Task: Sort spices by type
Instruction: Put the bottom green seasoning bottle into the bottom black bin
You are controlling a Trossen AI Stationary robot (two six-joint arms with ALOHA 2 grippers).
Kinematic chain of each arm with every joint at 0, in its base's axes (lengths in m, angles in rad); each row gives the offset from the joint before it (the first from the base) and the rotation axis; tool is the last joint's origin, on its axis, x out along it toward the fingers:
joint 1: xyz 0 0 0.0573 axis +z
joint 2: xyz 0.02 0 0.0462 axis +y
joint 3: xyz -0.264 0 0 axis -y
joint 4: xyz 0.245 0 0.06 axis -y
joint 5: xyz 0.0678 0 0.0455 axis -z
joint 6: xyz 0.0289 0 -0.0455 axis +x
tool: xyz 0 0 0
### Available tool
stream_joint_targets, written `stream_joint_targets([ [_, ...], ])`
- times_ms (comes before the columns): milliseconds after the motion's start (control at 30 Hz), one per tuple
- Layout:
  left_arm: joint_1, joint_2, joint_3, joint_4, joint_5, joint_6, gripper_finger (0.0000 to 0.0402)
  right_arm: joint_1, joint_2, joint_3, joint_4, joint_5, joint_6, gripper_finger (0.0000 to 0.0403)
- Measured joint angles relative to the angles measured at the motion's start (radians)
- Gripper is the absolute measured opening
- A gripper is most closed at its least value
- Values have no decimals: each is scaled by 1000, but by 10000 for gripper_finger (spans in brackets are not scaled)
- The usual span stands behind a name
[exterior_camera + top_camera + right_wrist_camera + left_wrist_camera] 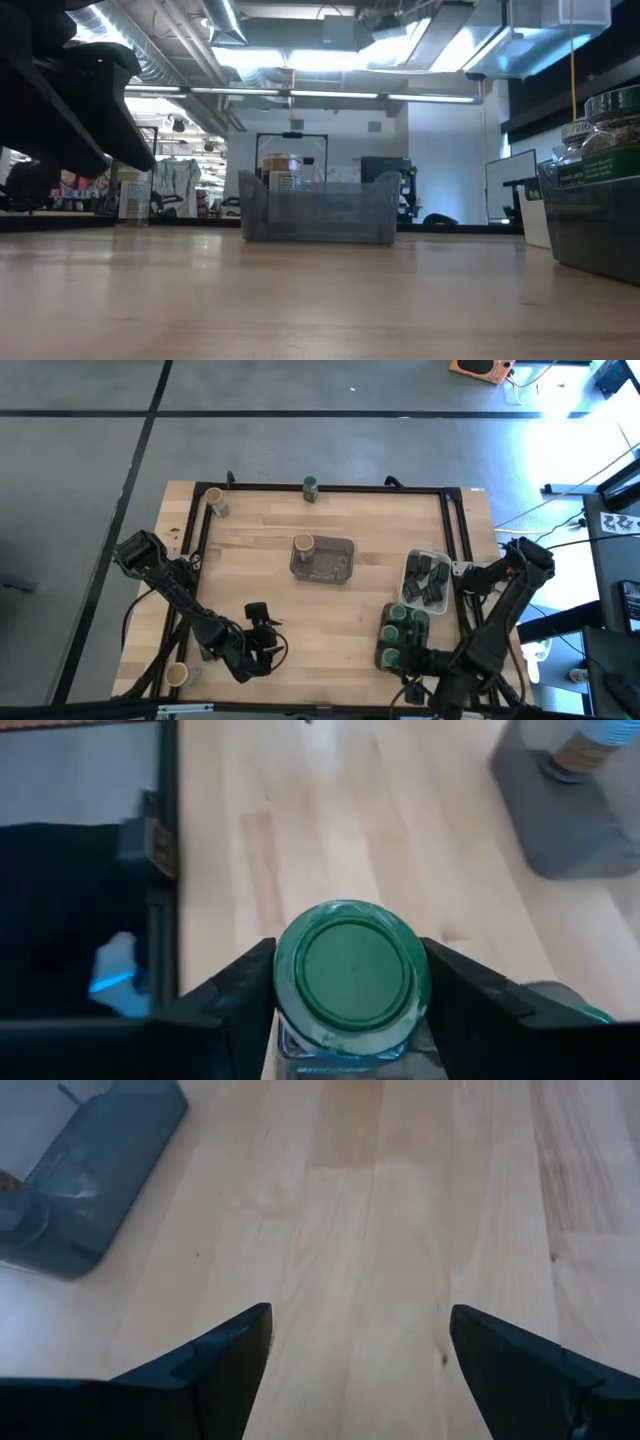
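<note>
The right claw (350,990) grips an upright green-lidded jar (352,970), lid up, label unreadable, while the left claw (360,1355) hangs open over the table (400,1230).

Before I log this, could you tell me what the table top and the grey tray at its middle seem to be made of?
Table top: pale wood, apparently glued planks with a matt finish; grain and board seams show. Grey tray: probably translucent smoky plastic; the room shows dimly through its walls in the low view.
</note>
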Motion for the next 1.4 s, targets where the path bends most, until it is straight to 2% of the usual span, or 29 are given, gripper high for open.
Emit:
stream_joint_targets([
  [133, 0, 0, 0, 0, -2, 0, 303, 23, 30, 0, -45, 41, 50, 214],
  [433, 11, 0, 0, 0, -3, -1, 303, 20, 138, 0, -55, 74, 39, 215],
  [600, 11, 0, 0, 0, -3, -1, 303, 21, 190, -1, -55, 149, 38, 213],
  [800, 11, 0, 0, 0, -3, -2, 303, 14, 246, -1, -56, 130, 38, 215],
  [1033, 11, 0, 0, 0, -3, -1, 303, 0, 251, -71, 27, 133, 51, 216],
  [1267, 11, 0, 0, 0, -3, -1, 303, -5, 249, -95, 36, 157, 90, 218],
  [1400, 11, 0, 0, 0, -3, -1, 303, -5, 249, -95, 35, 156, 91, 237],
])
